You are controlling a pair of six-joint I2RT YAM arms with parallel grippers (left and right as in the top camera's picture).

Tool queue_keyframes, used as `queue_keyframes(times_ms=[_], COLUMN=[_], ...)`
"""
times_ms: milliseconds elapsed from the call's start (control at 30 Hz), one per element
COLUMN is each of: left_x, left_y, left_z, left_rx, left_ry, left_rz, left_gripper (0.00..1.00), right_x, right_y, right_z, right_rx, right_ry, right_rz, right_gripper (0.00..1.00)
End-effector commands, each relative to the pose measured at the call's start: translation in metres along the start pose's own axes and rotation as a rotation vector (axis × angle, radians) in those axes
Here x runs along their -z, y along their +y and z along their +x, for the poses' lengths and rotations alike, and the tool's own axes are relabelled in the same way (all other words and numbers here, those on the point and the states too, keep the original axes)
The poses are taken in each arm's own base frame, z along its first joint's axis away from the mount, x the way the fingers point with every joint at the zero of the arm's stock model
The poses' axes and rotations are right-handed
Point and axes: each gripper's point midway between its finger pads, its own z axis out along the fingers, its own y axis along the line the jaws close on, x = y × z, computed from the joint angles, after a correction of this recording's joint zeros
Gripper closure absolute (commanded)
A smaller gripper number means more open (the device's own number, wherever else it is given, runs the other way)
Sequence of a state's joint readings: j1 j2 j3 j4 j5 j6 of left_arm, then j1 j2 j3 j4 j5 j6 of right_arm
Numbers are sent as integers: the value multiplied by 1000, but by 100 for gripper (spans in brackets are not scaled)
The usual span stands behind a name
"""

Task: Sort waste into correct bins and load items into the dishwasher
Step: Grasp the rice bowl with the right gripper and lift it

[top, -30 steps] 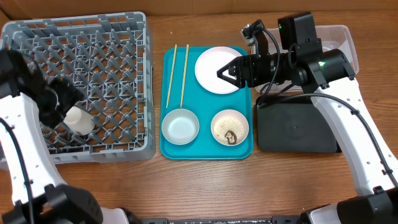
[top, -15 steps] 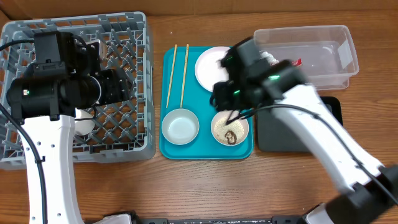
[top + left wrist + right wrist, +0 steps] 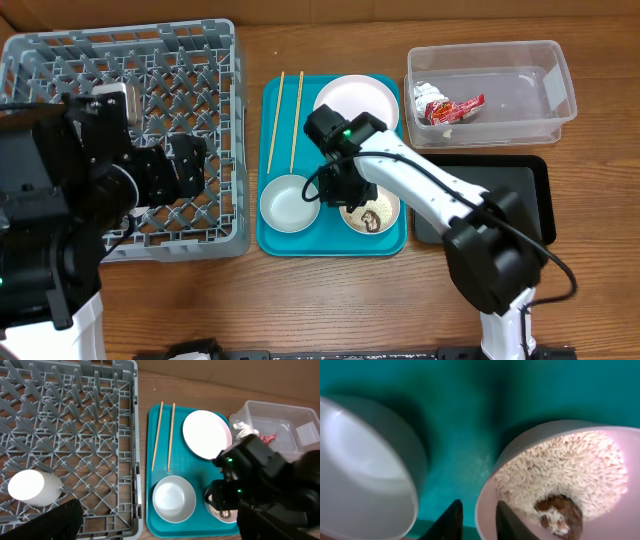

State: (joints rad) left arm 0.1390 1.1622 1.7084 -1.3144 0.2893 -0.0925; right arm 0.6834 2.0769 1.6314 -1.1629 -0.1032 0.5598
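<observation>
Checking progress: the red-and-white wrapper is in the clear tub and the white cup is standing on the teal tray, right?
No. The red-and-white wrapper is in the clear tub, but the white cup lies in the grey dish rack, not on the teal tray; the left wrist view shows it.

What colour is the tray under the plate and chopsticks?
The tray is teal; the overhead view shows it best.

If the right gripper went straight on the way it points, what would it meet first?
Probably the rim of the small round white dish holding rice: the right gripper's open fingers straddle it, one over the teal tray. Depth is unclear.
</observation>
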Motion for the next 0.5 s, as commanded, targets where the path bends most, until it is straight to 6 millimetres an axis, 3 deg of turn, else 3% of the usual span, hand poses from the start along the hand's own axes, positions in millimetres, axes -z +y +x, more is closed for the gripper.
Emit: queue_keyframes(times_ms=[0,100,200,267,333,467], left_x=[-3,-6,-8,-9,-9,-9], left_y=[0,0,1,1,1,1], left_z=[-3,-3,-3,-3,-3,-3], left_rx=[-21,-19,-17,-16,-16,-16], left_ry=[6,13,20,23,22,22], left_rz=[11,11,11,13,14,13], left_gripper=[0,0,0,0,0,0], right_x=[-14,-21,-22,-22,-23,-24], right_y=[0,-3,-9,-14,-14,-14], right_z=[4,7,3,-2,-2,-3], right_rx=[-24,-39,-56,-71,-71,-70], right_ry=[47,71,51,29,27,24], right_rz=[3,24,53,78,80,78], right_gripper=[82,91,91,83,82,96])
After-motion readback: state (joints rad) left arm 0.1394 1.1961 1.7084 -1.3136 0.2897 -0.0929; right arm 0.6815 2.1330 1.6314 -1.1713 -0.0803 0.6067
